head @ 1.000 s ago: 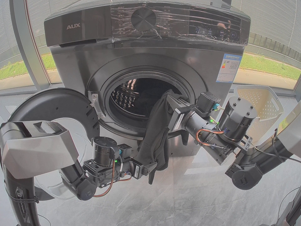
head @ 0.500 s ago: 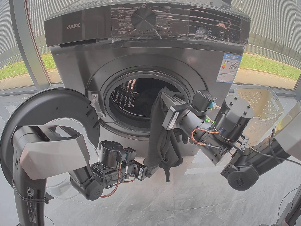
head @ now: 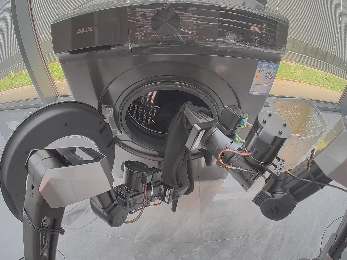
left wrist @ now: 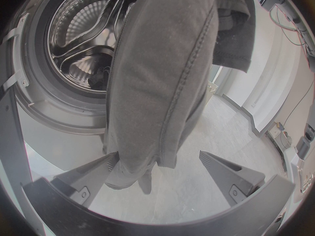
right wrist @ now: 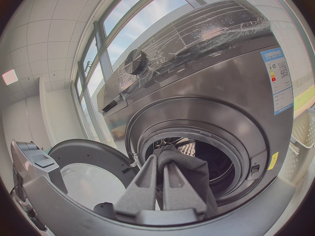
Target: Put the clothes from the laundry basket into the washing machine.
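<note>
While the right gripper is pinching the top of the dark grey cloth garment with its fingers pressed together, it is holding it at the rim of the round opening of the dark grey metal front-loading washing machine. The garment is hanging down outside the drum, before the lower panel. The left gripper is sitting low at the garment's bottom end with its fingers spread wide; the cloth is touching one finger, not clamped. The round dark door is standing open on the left. The cream perforated plastic laundry basket is standing beside the machine, on the right.
</note>
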